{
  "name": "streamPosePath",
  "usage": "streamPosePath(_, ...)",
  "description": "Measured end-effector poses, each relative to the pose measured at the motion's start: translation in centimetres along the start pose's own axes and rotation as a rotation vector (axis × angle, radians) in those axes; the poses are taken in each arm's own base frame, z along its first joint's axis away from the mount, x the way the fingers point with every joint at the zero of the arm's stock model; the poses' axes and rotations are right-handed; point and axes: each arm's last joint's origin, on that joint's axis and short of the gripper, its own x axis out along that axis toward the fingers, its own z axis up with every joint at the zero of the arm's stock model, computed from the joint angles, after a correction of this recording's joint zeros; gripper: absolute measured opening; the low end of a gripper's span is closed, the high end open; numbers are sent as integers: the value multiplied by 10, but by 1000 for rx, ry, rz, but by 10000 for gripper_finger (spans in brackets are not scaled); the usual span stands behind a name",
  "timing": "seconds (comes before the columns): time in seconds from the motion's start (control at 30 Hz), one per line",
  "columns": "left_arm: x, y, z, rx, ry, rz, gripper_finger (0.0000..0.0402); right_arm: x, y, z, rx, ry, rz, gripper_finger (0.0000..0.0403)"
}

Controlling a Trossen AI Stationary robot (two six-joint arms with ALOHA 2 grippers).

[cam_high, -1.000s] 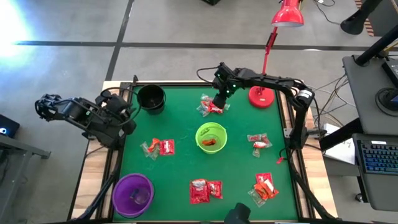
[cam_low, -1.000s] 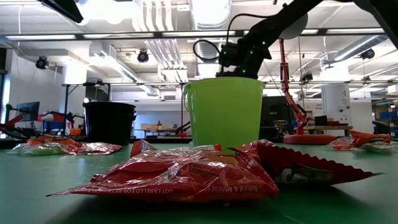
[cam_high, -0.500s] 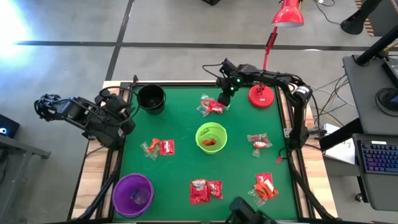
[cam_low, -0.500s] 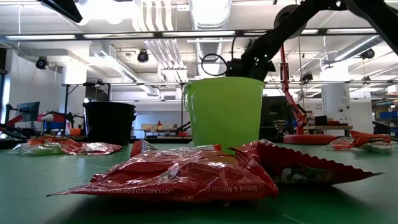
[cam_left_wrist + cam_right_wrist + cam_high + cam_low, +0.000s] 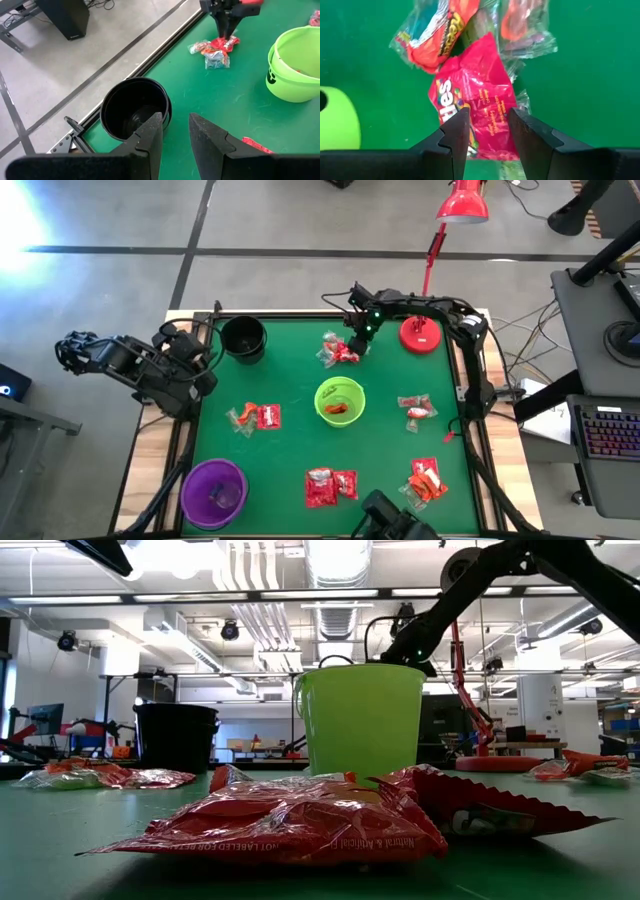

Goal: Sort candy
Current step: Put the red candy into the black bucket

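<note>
Left end effector parked at the tabletop's left edge beside the black bowl, fingers slightly parted, nothing held. Purple bowl at the near left corner. Candy scattered in clusters across the green tabletop, some inside the central lime-green bowl. Right end effector poised directly over the far-centre cluster, fingers apart straddling a red packet, not gripping it. Red lamp at the far right.
</note>
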Motion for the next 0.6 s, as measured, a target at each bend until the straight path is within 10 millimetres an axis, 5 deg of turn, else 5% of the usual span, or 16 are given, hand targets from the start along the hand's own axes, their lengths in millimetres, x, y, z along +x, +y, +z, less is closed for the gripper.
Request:
streamPosePath(0.23, 0, 0, 0, 0, 0, 0, 80, -22, 8, 12, -39, -68, -60, 140)
streamPosePath(0.6, 0, 0, 0, 0, 0, 0, 80, -18, 10, 11, -57, -55, -42, 146)
